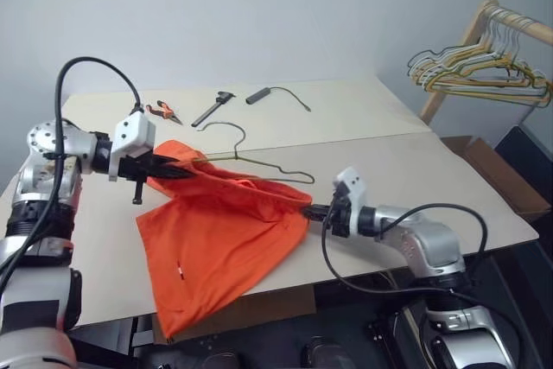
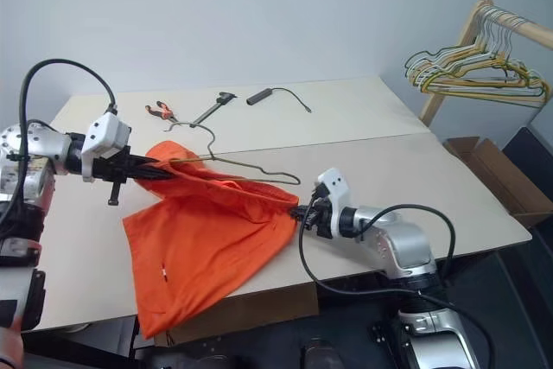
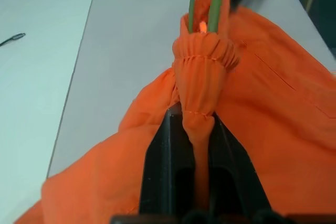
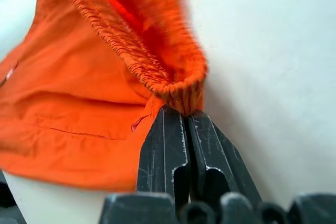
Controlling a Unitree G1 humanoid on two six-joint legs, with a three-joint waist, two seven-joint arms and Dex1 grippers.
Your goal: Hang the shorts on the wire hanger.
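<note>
The shorts (image 1: 220, 235) are thin, light and limp: they sag wherever nothing holds them, so the gathered elastic waistband is the firmest place to take hold. The wire hanger (image 1: 259, 164) is stiff but slender and would likely swing or slip inside loose cloth.

The shorts hang stretched between both arms above the counter (image 1: 415, 162), the legs draping down from the waistband past the counter's near edge. The left gripper (image 1: 177, 167) has its jaws clamped on a bunched end of the waistband, the hanger's two wires running out of that same bunch. The hanger's hook rises beyond the waistband and its lower wire lies along the waistband's far side. The right gripper (image 1: 309, 210) has its jaws pinched shut on the opposite end of the waistband.
</note>
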